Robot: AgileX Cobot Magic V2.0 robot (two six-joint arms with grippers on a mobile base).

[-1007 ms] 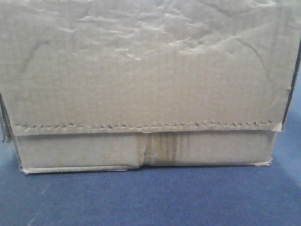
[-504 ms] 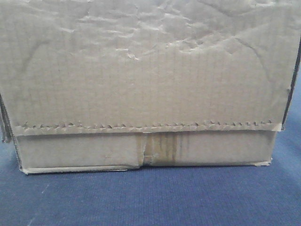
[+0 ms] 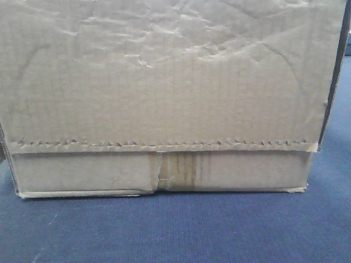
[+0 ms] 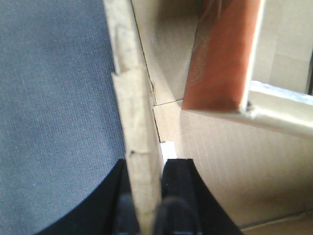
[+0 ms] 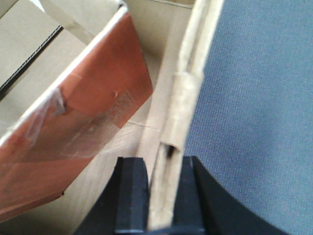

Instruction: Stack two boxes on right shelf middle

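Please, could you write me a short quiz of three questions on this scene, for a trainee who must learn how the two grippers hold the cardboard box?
1. True or false: in the front-facing view, a steel shelf shows behind the cardboard box.
2. What is the left gripper shut on? A) the tape strip. B) a side wall of the box. C) nothing.
3. In a few words: how do the fingers of the right gripper lie against the box wall?

Key
1. False: only the box and blue fabric show there.
2. B.
3. One finger inside the box and one outside, with the wall clamped between them.
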